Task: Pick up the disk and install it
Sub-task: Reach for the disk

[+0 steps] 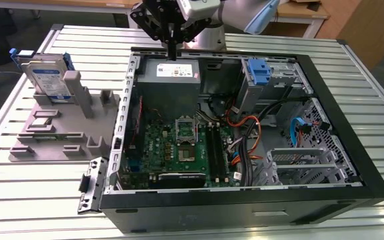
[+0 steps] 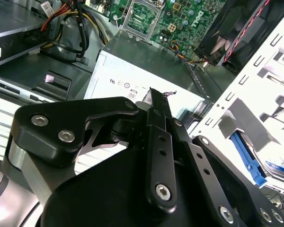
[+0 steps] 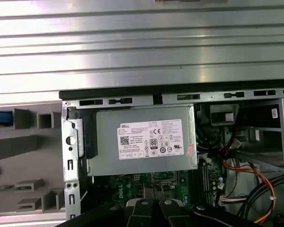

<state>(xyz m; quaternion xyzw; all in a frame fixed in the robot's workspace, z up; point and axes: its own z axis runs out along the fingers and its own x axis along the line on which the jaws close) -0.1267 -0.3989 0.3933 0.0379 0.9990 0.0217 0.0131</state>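
Observation:
The disk, a silver drive with a white-and-blue label and a blue carrier frame, stands upright in a slot of the grey holder at the exterior view's left, outside the computer case. My gripper hangs well to the right of it, over the case's far edge and just above the grey power-supply box. Its two black fingers are pressed together with nothing between them, so the gripper is shut and empty.
The open black computer case holds a green motherboard, orange and black cables and metal drive cages. A blue latch piece stands at a far bay. The power-supply box lies under the wrist. All rests on a ribbed metal table.

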